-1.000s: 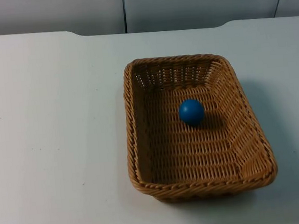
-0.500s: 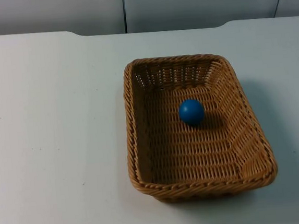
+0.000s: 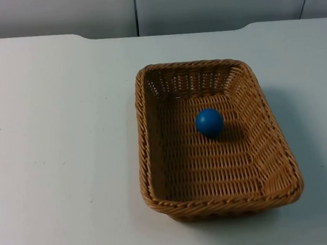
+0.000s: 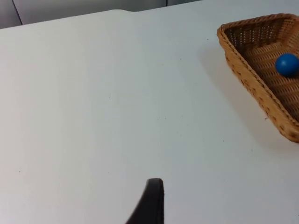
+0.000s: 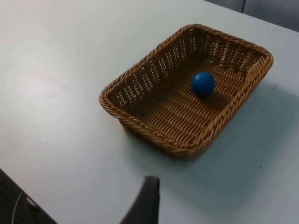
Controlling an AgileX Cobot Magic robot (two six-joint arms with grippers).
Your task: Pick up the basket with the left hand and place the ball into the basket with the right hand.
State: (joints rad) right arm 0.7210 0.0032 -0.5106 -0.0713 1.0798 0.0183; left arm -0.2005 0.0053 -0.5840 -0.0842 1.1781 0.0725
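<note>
**Ball already lying in the basket, both tools held back**

The left tool [image 4: 152,205] is being held above bare tabletop [image 3: 56,137], well apart from the basket [image 3: 148,158]; nothing is being touched by its black fingertip, and how far it is opened cannot be told. To its right, the wicker basket is being carried by the tabletop, not by any tool, and the blue ball [image 3: 209,122] is lying on the basket's woven floor, toward the far end. Judged from this, the placing is looking done, while the lifting of the basket is not being carried out now. The right tool [image 5: 145,203] is being held off the basket's near corner, with nothing touched; its opening cannot be told either.
</note>
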